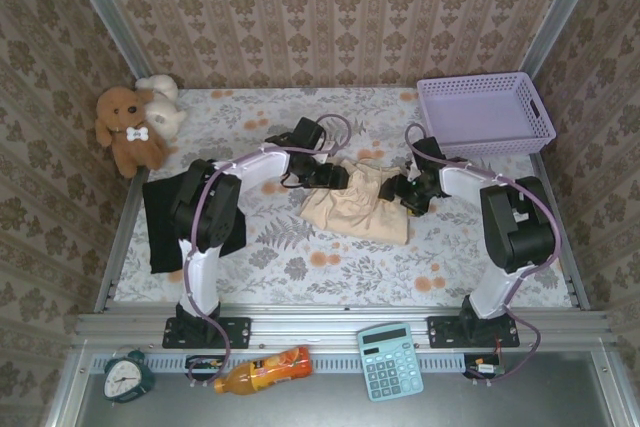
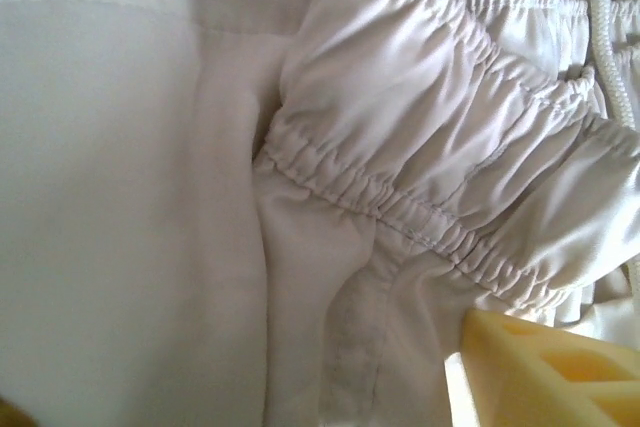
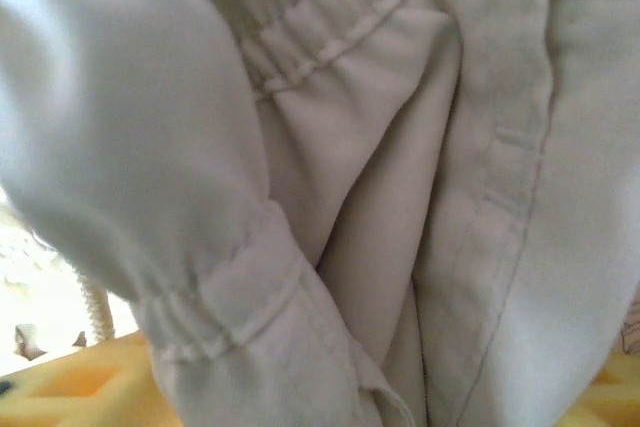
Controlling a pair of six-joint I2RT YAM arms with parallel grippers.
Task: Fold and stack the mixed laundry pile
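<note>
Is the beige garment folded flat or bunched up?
Bunched, not folded: the beige garment lies rumpled, its elastic waistband puckered and creased.

Smaller garment (image 1: 355, 212) lies mid-desk (image 1: 300, 257). Left end effector (image 1: 338, 177) is on its far left part, right end effector (image 1: 392, 188) on its right side. Larger garment (image 1: 160, 217) lies along the left edge, partly under the left arm. Basket (image 1: 490, 142) sits in the far right corner, plush toys (image 1: 130, 127) in the far left corner. Clock (image 1: 127, 377), bottle (image 1: 262, 371) and calculator (image 1: 389, 361) lie left to right on the ledge before the near edge.
</note>
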